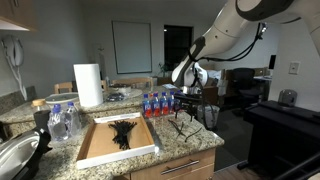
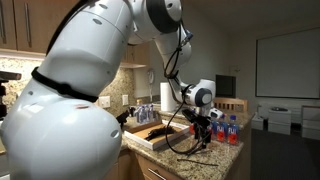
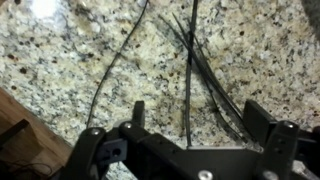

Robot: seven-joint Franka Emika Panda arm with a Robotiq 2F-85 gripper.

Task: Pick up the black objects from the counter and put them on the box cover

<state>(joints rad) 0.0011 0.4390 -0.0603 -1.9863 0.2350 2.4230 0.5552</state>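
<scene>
Several thin black strips (image 3: pixel 190 70) lie on the speckled granite counter (image 3: pixel 70 60), some crossing each other, one lying apart. My gripper (image 3: pixel 200 122) hovers just above them, open, with most of the strips between its two fingers and touching neither. In both exterior views the gripper (image 1: pixel 185 103) (image 2: pixel 203 128) points down over the strips (image 1: pixel 183 126) near the counter's end. The box cover (image 1: pixel 98 152), a shallow white-rimmed cardboard tray, lies beside them and holds a bundle of black strips (image 1: pixel 122 133). It also shows in an exterior view (image 2: pixel 150 136).
A row of small bottles (image 1: pixel 157 104) stands right behind the gripper. A paper towel roll (image 1: pixel 89 85), plastic bottles (image 1: pixel 62 120) and a metal pan (image 1: pixel 14 156) stand around the box cover. The counter edge drops off close to the strips.
</scene>
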